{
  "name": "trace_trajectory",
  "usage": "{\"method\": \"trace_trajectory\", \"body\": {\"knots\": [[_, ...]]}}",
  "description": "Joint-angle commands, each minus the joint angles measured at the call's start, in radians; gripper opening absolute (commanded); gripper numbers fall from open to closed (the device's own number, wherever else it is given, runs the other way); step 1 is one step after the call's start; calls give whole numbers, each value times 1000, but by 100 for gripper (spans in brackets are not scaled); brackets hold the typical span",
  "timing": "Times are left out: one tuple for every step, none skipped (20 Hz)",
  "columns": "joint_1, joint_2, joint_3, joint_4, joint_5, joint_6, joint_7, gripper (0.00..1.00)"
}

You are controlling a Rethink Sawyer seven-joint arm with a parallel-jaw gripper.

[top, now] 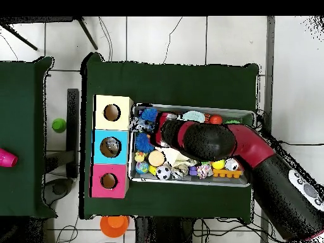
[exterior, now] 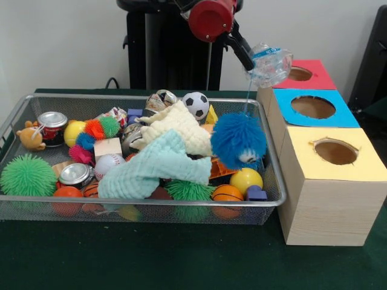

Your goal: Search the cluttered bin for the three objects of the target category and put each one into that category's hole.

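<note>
The wire bin [exterior: 18, 118] is packed with toys, and the arm [exterior: 211, 18] swings in from twelve o'clock: this reads as the carry step. The three boxes [exterior: 329, 199] sit at three o'clock of the bin. The gripper [exterior: 257, 60] is clamped on a crushed clear bottle [exterior: 270, 65], hanging just at nine o'clock of the red hole [exterior: 299, 74]. Next move, I'd say: centre over the right hole, then release.

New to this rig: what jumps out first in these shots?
First, the red arm coming down from above, holding a crumpled clear plastic bottle in the air near the red box and blue box. Next, the wire bin heaped with toys, where a fuzzy blue ball hangs by a string from the gripper and a pale green cloth sits on top. The yellow box stands nearest the camera.
</note>
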Motion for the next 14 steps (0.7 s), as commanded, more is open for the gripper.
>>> {"method": "trace_trajectory", "body": {"knots": [[30,-13,-89,79,0,-52,246,0],[36,-13,-94,79,0,-57,248,0],[43,-13,-100,81,-2,-64,252,0],[52,-14,-109,80,-5,-70,257,0],[63,-12,-118,80,-7,-78,263,0],[71,-14,-126,79,-9,-82,266,0],[81,-13,-135,79,-9,-86,270,0],[88,-12,-141,78,-7,-88,273,0],[96,-12,-148,79,-7,-91,277,0],[104,-12,-155,78,-5,-93,280,0],[112,-13,-162,79,-5,-101,284,0],[121,-13,-169,79,-5,-107,289,0],[128,-12,-179,80,-8,-116,292,0],[138,-13,-188,81,-8,-127,297,0]]}}
